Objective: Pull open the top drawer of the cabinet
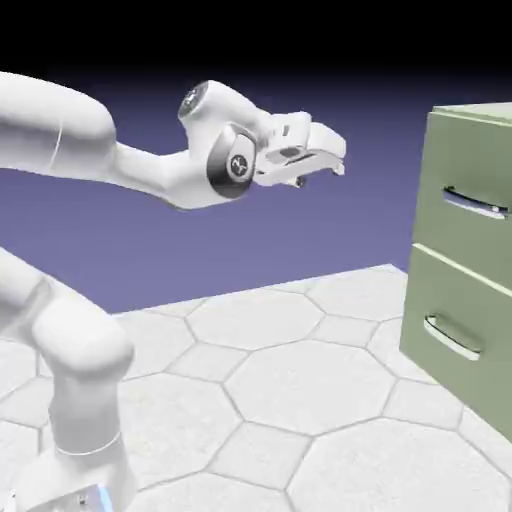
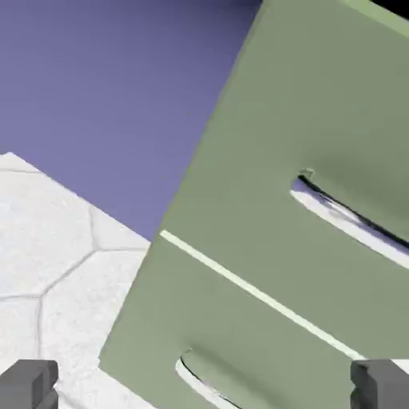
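The sage-green cabinet (image 1: 470,260) stands at the exterior view's right with two stacked drawers. Its top drawer (image 1: 465,185) is flush with the cabinet front and carries a shiny silver bar handle (image 1: 476,203). My gripper (image 1: 335,162) hangs in the air well to the left of the cabinet, at about the height of that handle, pointing toward it and touching nothing. In the hand view the cabinet (image 2: 264,264) appears tilted, the top drawer's handle (image 2: 351,220) at the right. My two grey fingertips (image 2: 28,385) sit far apart at the bottom corners, open with nothing between them.
The lower drawer (image 1: 460,330) has a paler curved handle (image 1: 452,338), also seen in the hand view as the lower handle (image 2: 200,383). The floor (image 1: 270,390) has a white hexagon pattern. My arm's base column (image 1: 85,420) rises at the lower left.
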Robot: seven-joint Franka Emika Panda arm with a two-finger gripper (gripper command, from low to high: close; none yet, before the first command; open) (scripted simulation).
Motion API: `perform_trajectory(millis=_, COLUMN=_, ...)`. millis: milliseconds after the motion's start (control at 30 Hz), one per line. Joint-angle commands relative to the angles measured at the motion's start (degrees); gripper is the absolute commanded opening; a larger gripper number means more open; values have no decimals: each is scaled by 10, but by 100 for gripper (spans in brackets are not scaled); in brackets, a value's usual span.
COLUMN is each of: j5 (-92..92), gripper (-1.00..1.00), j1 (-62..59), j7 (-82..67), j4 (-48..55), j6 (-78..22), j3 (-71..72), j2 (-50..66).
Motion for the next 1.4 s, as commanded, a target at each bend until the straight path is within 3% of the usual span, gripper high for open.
perform_trajectory(millis=0, j5=-25, gripper=0, j1=16, j7=-1, j4=7, j6=-5, j3=-12, j2=-8)
perform_trajectory(millis=1367, j5=-1047, gripper=0, j1=667, j7=-48, j4=302, j6=-218, j3=-517, j2=-322)
